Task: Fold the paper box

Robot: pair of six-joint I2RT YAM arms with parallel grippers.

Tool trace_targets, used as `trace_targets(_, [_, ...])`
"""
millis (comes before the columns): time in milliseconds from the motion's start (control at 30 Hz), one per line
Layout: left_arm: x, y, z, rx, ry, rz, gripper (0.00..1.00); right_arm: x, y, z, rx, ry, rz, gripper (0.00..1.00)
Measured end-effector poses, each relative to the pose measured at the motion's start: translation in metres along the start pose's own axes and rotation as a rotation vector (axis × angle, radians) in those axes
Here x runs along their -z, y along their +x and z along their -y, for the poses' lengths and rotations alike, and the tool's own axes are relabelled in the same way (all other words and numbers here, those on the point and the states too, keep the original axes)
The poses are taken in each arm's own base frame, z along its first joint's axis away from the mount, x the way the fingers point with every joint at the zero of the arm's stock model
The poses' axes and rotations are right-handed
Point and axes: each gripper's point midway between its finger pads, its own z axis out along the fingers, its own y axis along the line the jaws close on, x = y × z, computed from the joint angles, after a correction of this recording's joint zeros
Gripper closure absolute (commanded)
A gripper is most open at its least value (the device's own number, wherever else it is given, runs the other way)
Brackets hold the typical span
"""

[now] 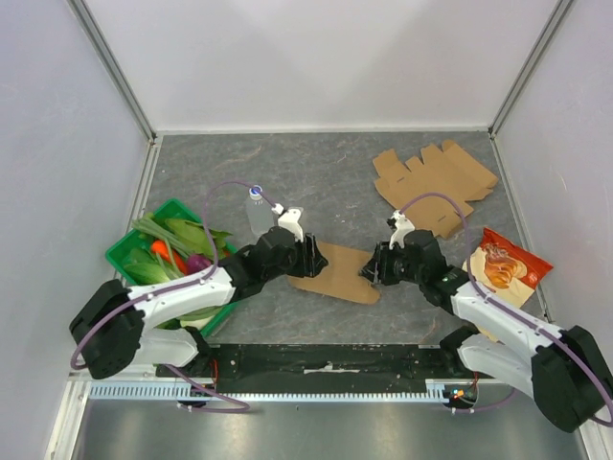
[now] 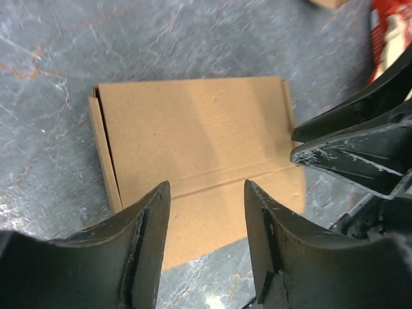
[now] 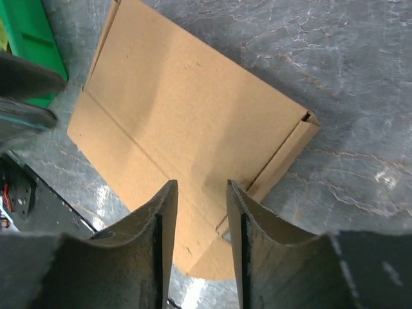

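— On the left?
— Green plastic basket (image 1: pixel 120 254) full of veggies (image 1: pixel 177 240), next to a see-through plastic bottle with a blue cap (image 1: pixel 259 216).
— And on the right?
— Red shiny snack bag (image 1: pixel 503 264), flat on the grey stone-look table (image 1: pixel 326 172).

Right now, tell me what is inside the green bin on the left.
The green bin holds leafy greens, something orange and a purple item. Its bottom is buried under them, and the left arm covers its near corner.
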Motion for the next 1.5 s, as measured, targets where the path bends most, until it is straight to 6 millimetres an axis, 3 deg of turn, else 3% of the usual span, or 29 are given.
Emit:
trace_targets(133, [0.023,-0.027,0.003,0.017,0.019,0.061,0.33,0.016,-0.004,-0.002,0.026,0.025,0.004,0.42])
trace_targets(167, [0.026,-0.032,-0.001,0.026,0.009,0.072,0.27,0.02,-0.009,-0.003,0.03,0.04,0.006,0.41])
trace_targets(300, [0.034,-0.043,-0.028,0.071,-0.052,0.086,0.23,0.019,-0.026,0.001,0.031,0.078,0.004,0.4])
trace_targets(533, [0.028,-0.022,-0.044,0.094,-0.079,-0.014,0.23,0.005,-0.008,0.035,-0.04,0.173,-0.106,0.57])
trace_targets(900, [0.006,0.012,-0.066,0.115,-0.15,-0.16,0.17,0.003,-0.008,0.05,-0.1,0.17,-0.071,0.72])
trace_targets(1233, [-0.008,0.002,-0.041,0.13,0.006,-0.126,0.16,0.003,-0.012,0.055,-0.114,0.175,-0.051,0.73])
trace_targets(1500, [-0.021,0.015,-0.032,0.193,0.072,-0.168,0.16,0.002,-0.016,0.061,-0.126,0.185,-0.037,0.72])
